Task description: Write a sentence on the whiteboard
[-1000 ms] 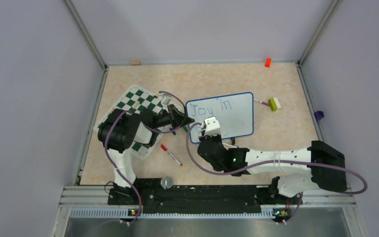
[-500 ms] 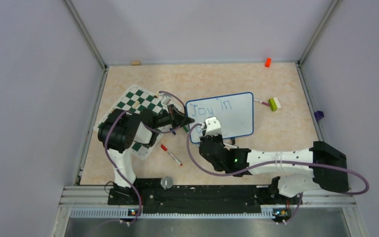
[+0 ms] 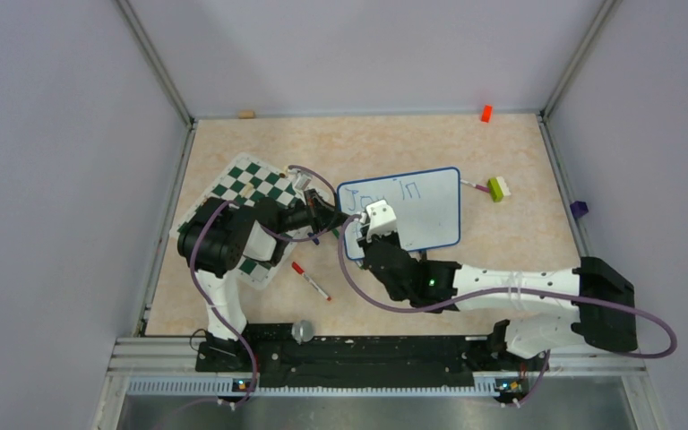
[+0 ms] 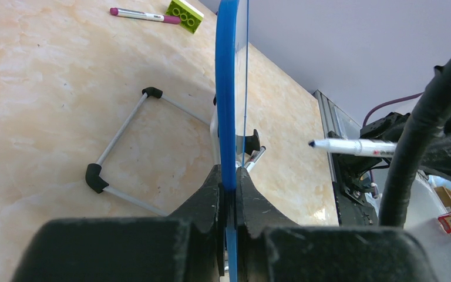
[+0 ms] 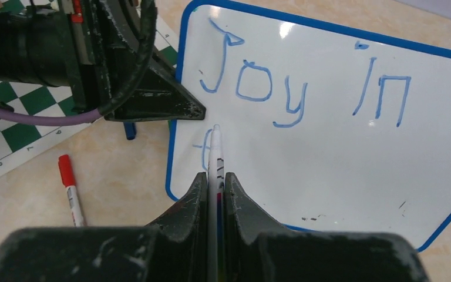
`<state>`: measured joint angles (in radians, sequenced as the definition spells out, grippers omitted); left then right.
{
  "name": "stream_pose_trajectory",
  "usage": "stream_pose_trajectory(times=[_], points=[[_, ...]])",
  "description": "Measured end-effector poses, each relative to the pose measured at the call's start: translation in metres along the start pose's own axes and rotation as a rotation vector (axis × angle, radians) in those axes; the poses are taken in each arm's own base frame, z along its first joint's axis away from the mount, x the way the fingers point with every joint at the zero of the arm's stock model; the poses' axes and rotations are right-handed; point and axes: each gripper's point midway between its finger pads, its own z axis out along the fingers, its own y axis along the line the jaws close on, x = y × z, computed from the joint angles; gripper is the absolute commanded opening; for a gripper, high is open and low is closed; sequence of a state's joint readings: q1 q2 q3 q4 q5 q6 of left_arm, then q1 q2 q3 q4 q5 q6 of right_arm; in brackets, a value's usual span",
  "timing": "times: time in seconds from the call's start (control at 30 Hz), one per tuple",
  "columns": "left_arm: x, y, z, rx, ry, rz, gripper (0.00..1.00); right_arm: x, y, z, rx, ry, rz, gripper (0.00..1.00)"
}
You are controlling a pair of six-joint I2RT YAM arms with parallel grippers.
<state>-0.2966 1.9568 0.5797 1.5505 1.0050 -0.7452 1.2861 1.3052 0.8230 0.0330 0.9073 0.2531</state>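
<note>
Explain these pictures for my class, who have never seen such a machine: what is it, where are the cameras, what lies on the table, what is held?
Two robot arms are bolted at the near edge of a table. One picture looks down from above; the other two come from a camera on each wrist. The left gripper clamps the edge of a small whiteboard. The right gripper holds a marker, its tip aimed at the board by the first strokes of a second line under "Joy in". Also there: a chess mat, a red-capped marker, a green block.
</note>
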Motion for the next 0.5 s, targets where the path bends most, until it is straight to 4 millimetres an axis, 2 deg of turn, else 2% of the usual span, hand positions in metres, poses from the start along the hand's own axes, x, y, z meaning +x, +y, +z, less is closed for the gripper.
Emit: stream_pose_trajectory(times=[0.1,0.33,0.5], points=[[0.0,0.0,0.0,0.0,0.0,0.0,0.0,-0.004,-0.005,0.008,-0.004,-0.002,0.022,0.0],[0.0,0.0,0.0,0.0,0.0,0.001,0.0,0.024,-0.005,0.01,-0.04,0.05,-0.007,0.0],[0.0,0.0,0.0,0.001,0.0,0.002,0.0,0.026,0.0,0.009,-0.07,0.062,0.005,0.0]])
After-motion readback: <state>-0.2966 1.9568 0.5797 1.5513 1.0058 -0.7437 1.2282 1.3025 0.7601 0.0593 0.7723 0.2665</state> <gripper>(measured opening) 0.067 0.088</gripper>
